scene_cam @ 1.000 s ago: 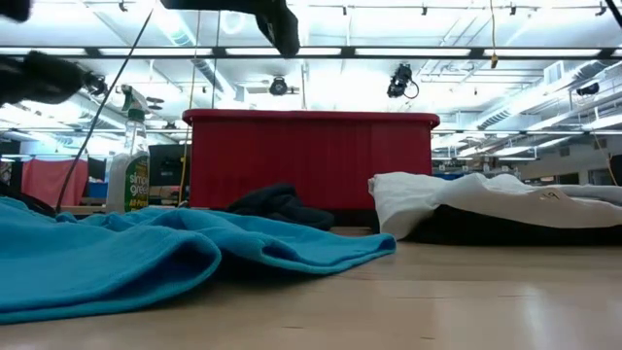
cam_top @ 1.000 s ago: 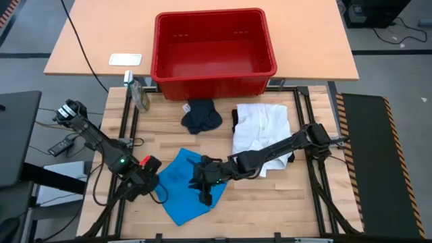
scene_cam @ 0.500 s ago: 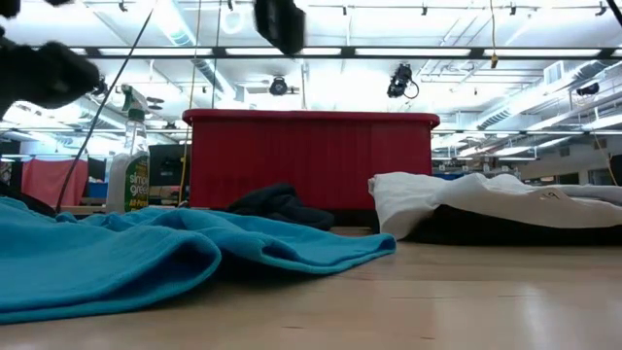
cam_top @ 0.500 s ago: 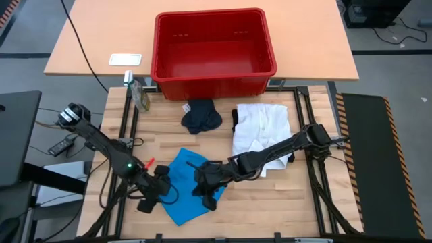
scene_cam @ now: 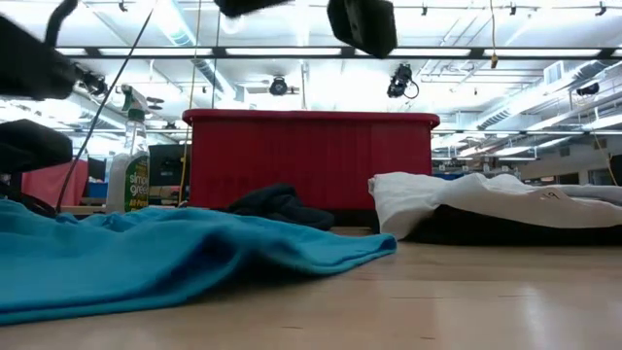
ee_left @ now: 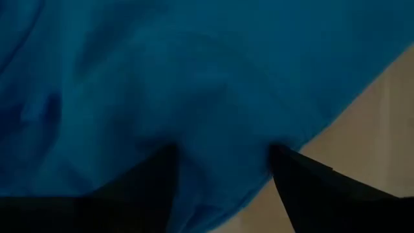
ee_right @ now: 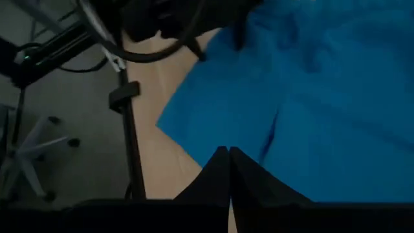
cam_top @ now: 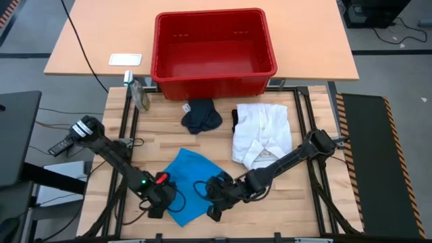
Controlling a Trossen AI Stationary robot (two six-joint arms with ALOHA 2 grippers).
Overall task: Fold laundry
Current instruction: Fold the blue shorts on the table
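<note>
The small bright blue piece (cam_top: 187, 183) lies spread on the wooden table near the front. My left gripper (cam_top: 156, 202) (ee_left: 223, 152) stands open over its near left part, pointing steeply down, with blue cloth between the fingers. My right gripper (cam_top: 214, 206) (ee_right: 229, 150) is shut with nothing in it and hangs above the table by the blue piece's near right edge. The white garment (cam_top: 262, 133) lies folded on a black one at the right. A dark crumpled garment (cam_top: 201, 116) lies in front of the basket. My left gripper comes from above with its open fingertips (ee_left: 158, 171) set on the blue piece close to its edge (ee_left: 284, 162), and a band of cloth lies between them. The cloth lies on the table. I cannot tell whether the fingers press into it.
A red plastic basket (cam_top: 214, 74) stands at the table's far side. A spray bottle (cam_top: 140, 94) stands at the far left. Bare wood (cam_top: 290, 196) lies at the near right.
My left gripper has come down toward the near edge onto the blue piece, rolling as it went. My right gripper has moved off the blue piece toward the table's near right, staying above the table. The fold at the blue piece's near side has sunk flatter.
</note>
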